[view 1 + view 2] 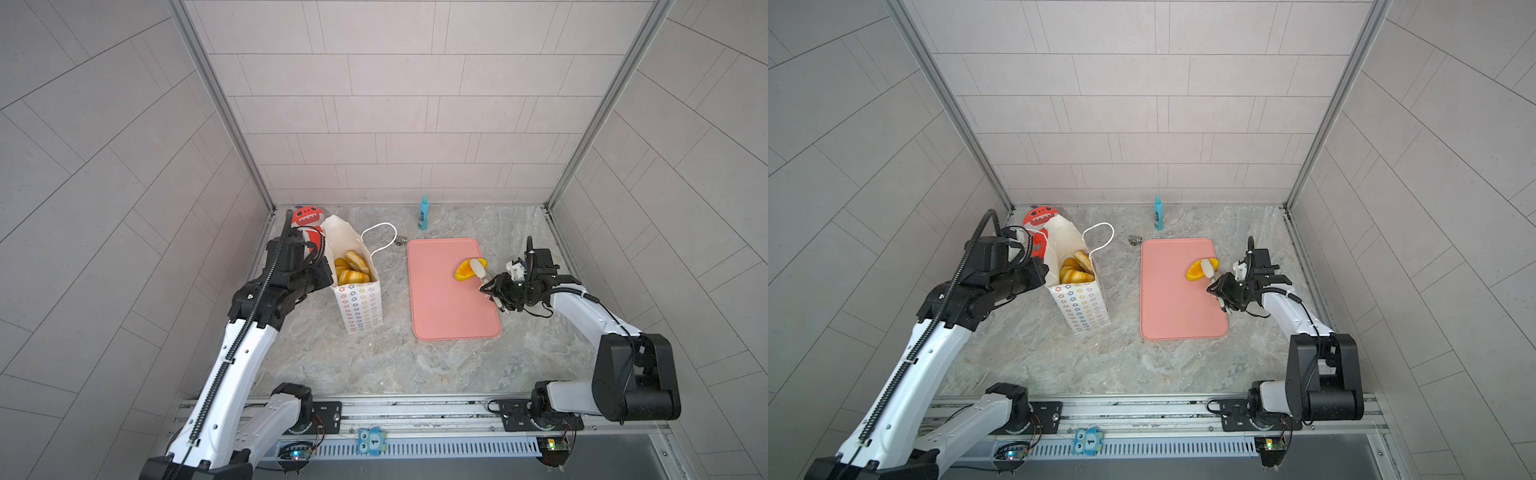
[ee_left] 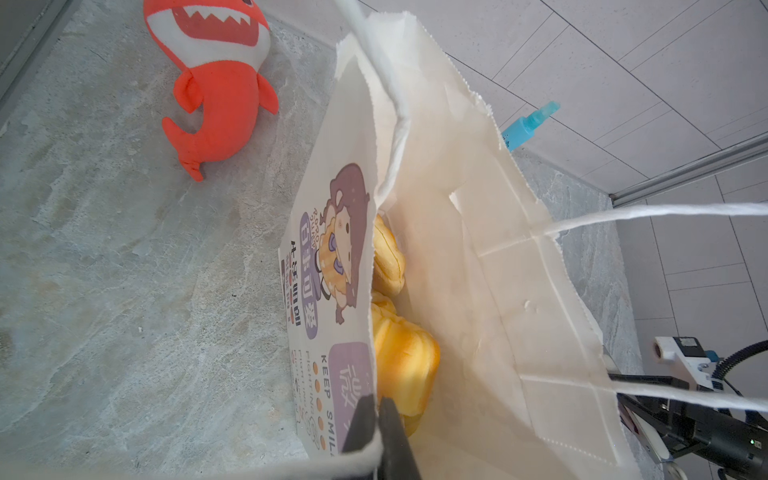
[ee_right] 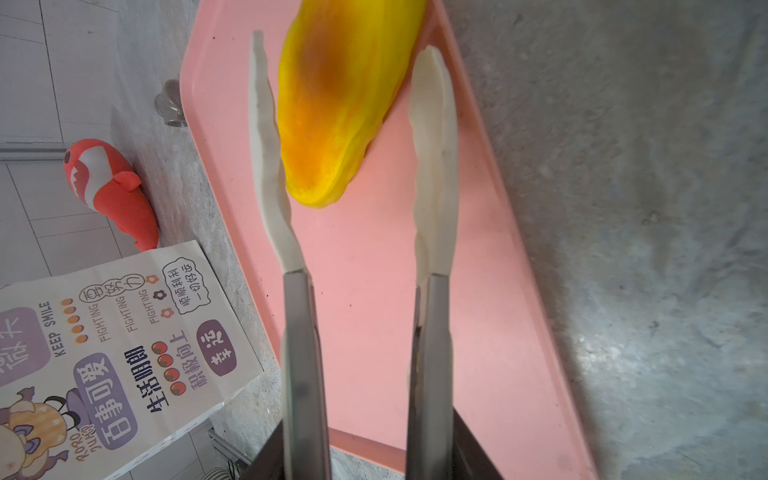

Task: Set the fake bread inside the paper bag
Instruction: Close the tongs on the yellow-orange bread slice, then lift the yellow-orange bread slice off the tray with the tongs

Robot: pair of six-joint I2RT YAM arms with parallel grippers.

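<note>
Marble tabletop point(image 1: 374, 365); only left wrist view: left pincer point(image 2: 376, 405) tight on paper bag point(image 2: 478, 270); right pincer point(image 1: 494, 296) round tongs point(image 3: 432, 332).

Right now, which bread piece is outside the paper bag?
The long yellow-orange loaf on the pink tray, between the tongs' tips; the others sit inside the paper bag.

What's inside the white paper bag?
Several golden toy bread pieces lie inside the paper bag. Its walls and the top pieces hide whatever lies deeper.

matt paper bag point(image 2: 457, 249); smooth pink plastic tray point(image 1: 449, 307); plush cloth shark point(image 2: 216, 83); metal tongs point(image 3: 432, 353), pale plastic tips point(image 3: 434, 166)
</note>
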